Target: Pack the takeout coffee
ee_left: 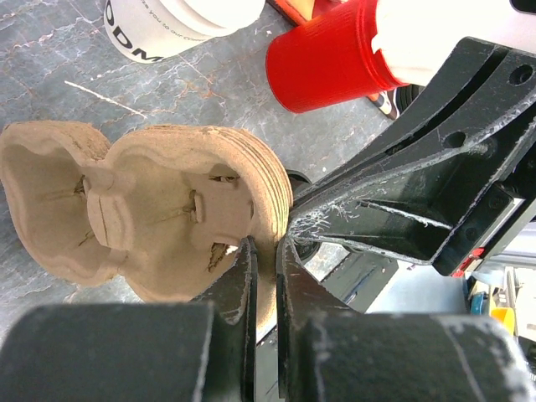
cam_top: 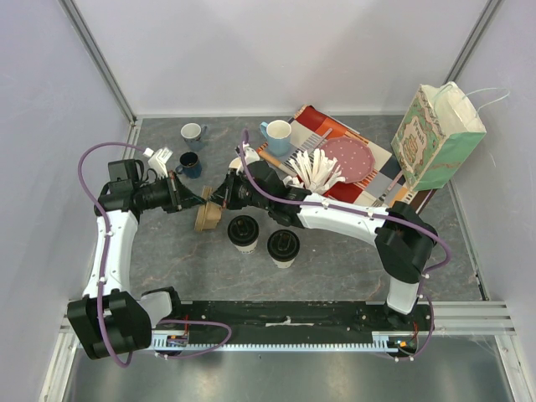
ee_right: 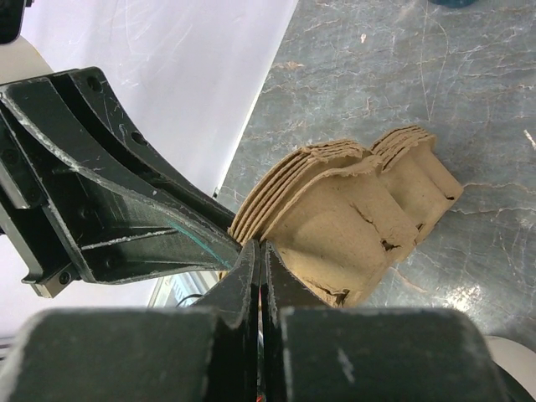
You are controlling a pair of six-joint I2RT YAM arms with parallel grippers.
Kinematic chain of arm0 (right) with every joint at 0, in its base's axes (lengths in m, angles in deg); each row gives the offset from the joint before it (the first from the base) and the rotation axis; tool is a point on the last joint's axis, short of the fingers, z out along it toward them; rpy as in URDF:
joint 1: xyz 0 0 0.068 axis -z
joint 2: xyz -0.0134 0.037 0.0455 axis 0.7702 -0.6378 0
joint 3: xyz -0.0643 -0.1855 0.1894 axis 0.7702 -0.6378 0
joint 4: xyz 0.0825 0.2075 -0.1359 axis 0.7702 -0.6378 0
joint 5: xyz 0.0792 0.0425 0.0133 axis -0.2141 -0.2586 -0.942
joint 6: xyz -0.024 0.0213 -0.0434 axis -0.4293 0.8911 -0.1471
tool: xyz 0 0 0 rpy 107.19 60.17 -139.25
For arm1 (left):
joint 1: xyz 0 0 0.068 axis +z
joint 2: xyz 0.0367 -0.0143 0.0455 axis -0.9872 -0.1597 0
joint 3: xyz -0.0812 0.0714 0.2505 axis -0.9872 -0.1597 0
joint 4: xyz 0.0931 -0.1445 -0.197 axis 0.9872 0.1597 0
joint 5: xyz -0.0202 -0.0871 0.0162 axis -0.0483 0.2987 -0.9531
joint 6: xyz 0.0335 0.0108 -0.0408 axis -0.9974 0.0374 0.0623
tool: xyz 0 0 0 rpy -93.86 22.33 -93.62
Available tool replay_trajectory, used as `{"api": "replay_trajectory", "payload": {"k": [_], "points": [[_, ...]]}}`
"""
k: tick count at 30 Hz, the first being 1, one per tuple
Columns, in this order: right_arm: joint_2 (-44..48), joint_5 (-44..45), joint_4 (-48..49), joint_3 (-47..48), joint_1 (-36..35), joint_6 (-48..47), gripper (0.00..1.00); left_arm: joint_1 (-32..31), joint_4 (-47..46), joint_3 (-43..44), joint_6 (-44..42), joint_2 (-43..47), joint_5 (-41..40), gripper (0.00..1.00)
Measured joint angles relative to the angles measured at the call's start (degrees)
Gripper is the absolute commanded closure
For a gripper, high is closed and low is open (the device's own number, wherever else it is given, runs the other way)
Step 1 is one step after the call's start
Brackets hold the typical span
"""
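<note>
At left centre of the overhead view, the left gripper (cam_top: 199,198) is clamped on the rim of a stack of cup carriers (cam_top: 207,218). These are brown moulded-pulp trays, nested together and held on edge.

Immediately to the right, the right gripper (cam_top: 218,199) meets the same stack from the opposite side. Its wrist view shows the jaws pressed fully together at the lip of the outermost tray. Whether that lip lies between them cannot be told.

Further right and lower in the frame, the first coffee cup (cam_top: 243,232) and the second coffee cup (cam_top: 283,248) stand upright just beside each other. Their black lids are on, and neither is packed yet. At upper right, well apart from them, a paper bag (cam_top: 435,138) stands upright.

The step in hand is judged to be peeling one tray off the stack.
- The left gripper should hold the remaining trays firm and still.
- The right gripper should catch a single layer only and draw it straight out along the nesting direction, without twisting, because thin pulp tears easily.
- If two trays come away together, regrip rather than shake them apart.
- The pull should be directed away from the cups nearby, so that neither is knocked.
</note>
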Motion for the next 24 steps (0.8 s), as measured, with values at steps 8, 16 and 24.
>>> {"api": "replay_trajectory", "payload": {"k": [8,16,24], "points": [[1.0,0.5,1.3,-1.8,-0.2,-2.0,1.0,0.0,0.9,0.3,-0.1,0.0,-0.7,0.98],[2.0,1.2,1.5,-3.2,-0.3,-2.8,1.0,-0.1,1.3,0.3,-0.3,0.0,-0.7,0.98],[2.0,1.7,-0.6,-3.3,-0.2,-4.1,1.0,0.2,2.3,1.1,-1.7,0.0,-3.0,0.98]]}}
